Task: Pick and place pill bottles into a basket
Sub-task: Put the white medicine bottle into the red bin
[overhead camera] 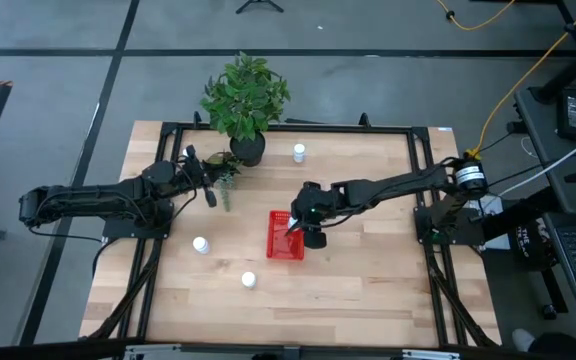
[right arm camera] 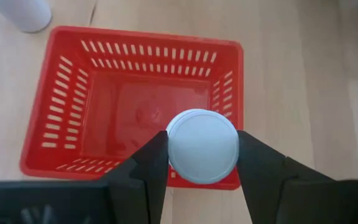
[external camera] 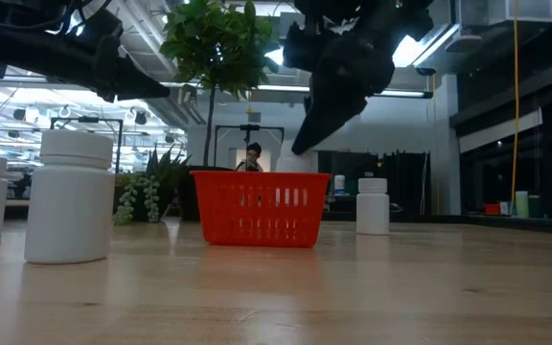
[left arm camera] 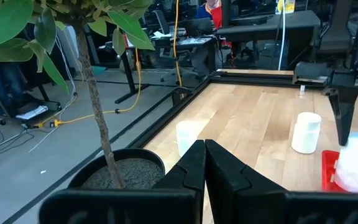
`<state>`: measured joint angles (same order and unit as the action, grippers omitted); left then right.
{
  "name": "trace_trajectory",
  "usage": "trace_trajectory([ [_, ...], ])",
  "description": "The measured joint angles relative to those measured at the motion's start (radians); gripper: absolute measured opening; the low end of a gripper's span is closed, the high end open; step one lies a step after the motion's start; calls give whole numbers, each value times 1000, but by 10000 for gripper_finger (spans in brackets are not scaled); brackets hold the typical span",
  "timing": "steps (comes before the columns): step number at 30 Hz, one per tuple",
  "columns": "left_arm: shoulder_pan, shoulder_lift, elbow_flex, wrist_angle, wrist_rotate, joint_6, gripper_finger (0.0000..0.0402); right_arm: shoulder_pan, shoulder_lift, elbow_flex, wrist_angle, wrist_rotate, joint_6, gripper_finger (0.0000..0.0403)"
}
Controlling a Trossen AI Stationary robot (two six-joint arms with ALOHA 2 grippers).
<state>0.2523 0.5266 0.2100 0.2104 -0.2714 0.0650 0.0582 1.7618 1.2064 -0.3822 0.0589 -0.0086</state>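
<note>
The red mesh basket (overhead camera: 286, 240) stands mid-table; it also shows in the low view (external camera: 260, 207) and in the right wrist view (right arm camera: 104, 106). My right gripper (overhead camera: 298, 228) is shut on a white pill bottle (right arm camera: 202, 146) right above the basket. Three more bottles stand upright on the table: one far (overhead camera: 299, 152), two near left (overhead camera: 200, 244) (overhead camera: 249, 280). My left gripper (left arm camera: 204, 163) is shut and empty beside the plant pot (overhead camera: 248, 148). My right gripper pinches the bottle's sides just below the cap (right arm camera: 169, 149) between its two fingers (right arm camera: 148, 165). The fingers point down from above. The bottle stands upright in the hold, over the basket's edge region, its lower end at about rim height (external camera: 293, 163).
A green plant (overhead camera: 246, 92) in a dark pot stands at the table's far side, next to my left arm. Black frame rails (overhead camera: 423, 190) run along the table's edges. Bare wood lies near and right of the basket.
</note>
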Motion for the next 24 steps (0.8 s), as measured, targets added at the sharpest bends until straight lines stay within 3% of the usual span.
trace_trajectory([
  [24, 0, 0, 0, -4, 0, 0, 4, 0, 57, 0, 28, 2, -23, 156],
])
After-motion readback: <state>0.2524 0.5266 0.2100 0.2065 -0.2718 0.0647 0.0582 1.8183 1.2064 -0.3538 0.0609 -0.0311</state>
